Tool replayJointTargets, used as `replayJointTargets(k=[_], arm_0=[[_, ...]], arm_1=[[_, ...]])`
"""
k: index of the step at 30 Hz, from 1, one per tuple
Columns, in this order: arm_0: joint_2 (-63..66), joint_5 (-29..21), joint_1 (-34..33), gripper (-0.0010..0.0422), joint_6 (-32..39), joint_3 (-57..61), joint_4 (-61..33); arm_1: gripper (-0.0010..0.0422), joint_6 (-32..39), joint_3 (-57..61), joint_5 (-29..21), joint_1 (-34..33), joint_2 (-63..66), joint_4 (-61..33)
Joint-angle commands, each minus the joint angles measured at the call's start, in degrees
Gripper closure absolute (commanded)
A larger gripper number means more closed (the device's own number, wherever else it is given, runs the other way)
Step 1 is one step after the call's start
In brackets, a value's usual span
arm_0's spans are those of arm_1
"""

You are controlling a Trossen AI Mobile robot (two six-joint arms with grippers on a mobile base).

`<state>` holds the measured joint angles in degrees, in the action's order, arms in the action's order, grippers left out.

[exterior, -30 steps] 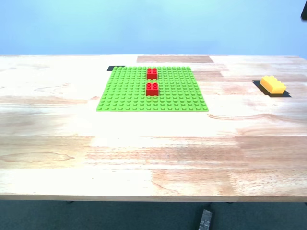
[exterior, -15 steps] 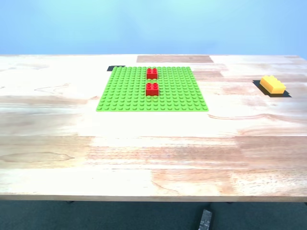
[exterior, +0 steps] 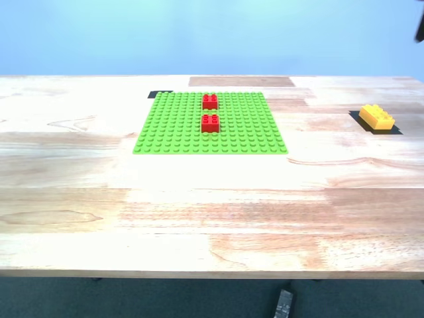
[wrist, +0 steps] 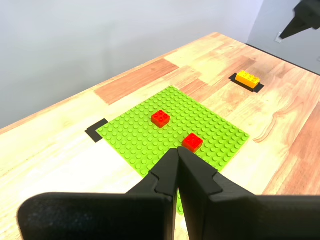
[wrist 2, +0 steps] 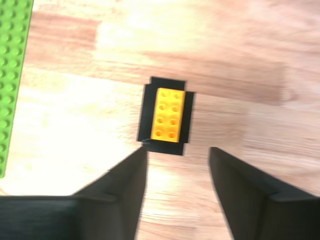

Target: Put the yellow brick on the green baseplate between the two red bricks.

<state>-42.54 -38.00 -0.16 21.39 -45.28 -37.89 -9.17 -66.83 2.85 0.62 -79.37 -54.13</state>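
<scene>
Wooden counter (exterior: pixel 212 212) carries the yellow brick (wrist 2: pixel 168 114), so my second pincer (wrist 2: pixel 177 155), jaws apart above it, should descend centred across its narrow sides, while my first pincer (wrist: pixel 178 150) sits together.

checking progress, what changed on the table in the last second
Almost nothing. On the table, the yellow brick lies on its black patch as before, untouched, and the two red bricks sit where they were on the green baseplate. The only change is a dark shape at the exterior view's upper right edge: seen a second ago, gone half a second ago, back now.
</scene>
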Motion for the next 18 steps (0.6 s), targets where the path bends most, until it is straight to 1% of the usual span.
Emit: replayJointTargets(k=[1,4,16,18], arm_0=[[0.09,0.0,-0.02,0.0413,0.0,-0.02,0.17],[0.13,0.0,-0.02,0.0413,0.02,-0.02,0.17],[0.5,-0.22,-0.09,0.0412,-0.02,-0.04,0.79],[0.7,-0.15,-0.11,0.0413,0.02,-0.04,0.59]], arm_1=[[0.0178,1.27,-0.13,1.44,0.07,-4.15,0.24],[0.0149,1.38,0.37,1.27,-0.02,-8.26,0.76],[0.0147,0.2,0.39,1.22,-0.07,-22.12,6.91],[0.0147,-0.13,0.2,0.24,-0.33,-23.61,7.96]])
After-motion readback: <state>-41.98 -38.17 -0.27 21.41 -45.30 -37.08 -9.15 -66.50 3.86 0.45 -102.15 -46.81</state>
